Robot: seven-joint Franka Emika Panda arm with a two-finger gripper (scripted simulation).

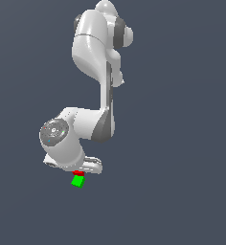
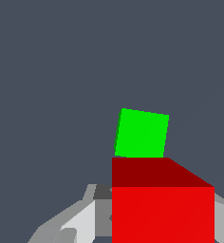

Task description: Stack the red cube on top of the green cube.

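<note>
The red cube [image 2: 162, 204] sits between my gripper's fingers [image 2: 71, 225] and fills the near part of the wrist view. In the exterior view only a sliver of the red cube [image 1: 77, 172] shows under my white gripper [image 1: 79, 171]. The green cube [image 1: 78, 181] lies on the grey floor just beyond and below the red one, its top face showing in the wrist view [image 2: 141, 133]. The gripper is shut on the red cube and holds it close above and slightly to one side of the green cube.
The floor [image 1: 182, 191] is a plain dark grey-blue surface all around. The white arm [image 1: 93, 52] reaches down from the top of the exterior view, its wrist [image 1: 57, 136] over the cubes.
</note>
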